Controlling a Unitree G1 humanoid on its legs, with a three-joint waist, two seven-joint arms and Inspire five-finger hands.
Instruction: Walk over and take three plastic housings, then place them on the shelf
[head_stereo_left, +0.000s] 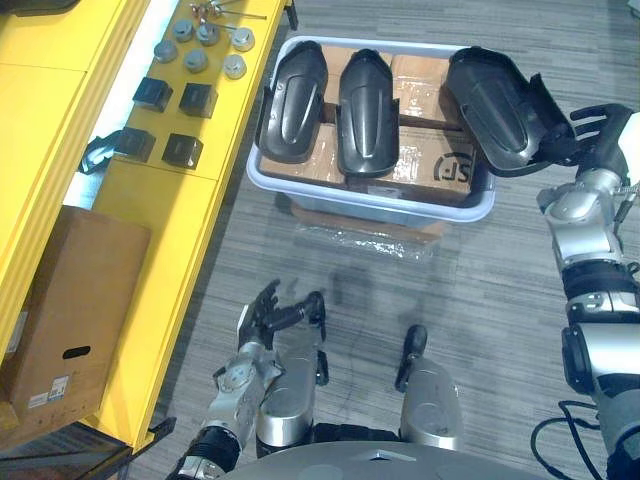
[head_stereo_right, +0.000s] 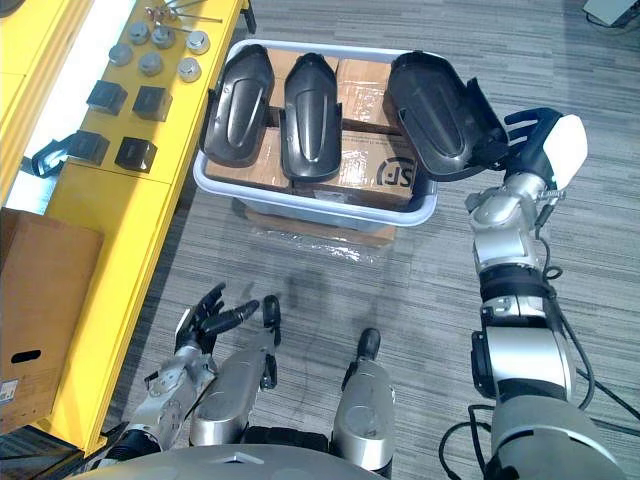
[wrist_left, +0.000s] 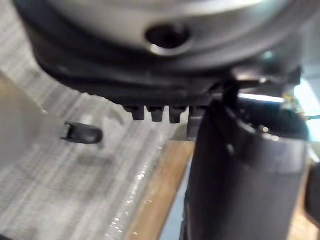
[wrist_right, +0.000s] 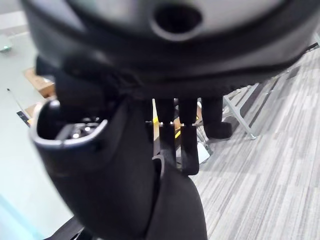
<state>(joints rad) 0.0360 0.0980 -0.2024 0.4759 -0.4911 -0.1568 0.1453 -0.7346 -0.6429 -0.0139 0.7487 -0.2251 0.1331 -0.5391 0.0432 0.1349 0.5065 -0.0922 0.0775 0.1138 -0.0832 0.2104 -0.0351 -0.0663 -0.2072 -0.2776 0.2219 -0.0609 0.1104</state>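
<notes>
Two black plastic housings (head_stereo_left: 293, 100) (head_stereo_left: 367, 110) lie side by side on cardboard boxes inside a pale grey bin (head_stereo_left: 370, 197) on the floor. A third housing (head_stereo_left: 497, 105) is tilted up over the bin's right end, and my right hand (head_stereo_left: 600, 135) is shut on its right edge. In the right wrist view that housing (wrist_right: 125, 200) fills the space under the curled fingers (wrist_right: 182, 145). My left hand (head_stereo_left: 265, 320) hangs low over the carpet in front of the bin, its fingers relaxed and holding nothing.
The yellow shelf (head_stereo_left: 175, 200) runs along the left. It carries several grey round parts (head_stereo_left: 210, 45) and several black square parts (head_stereo_left: 175, 120). A cardboard box (head_stereo_left: 70, 300) stands at its near end. Grey carpet lies between me and the bin.
</notes>
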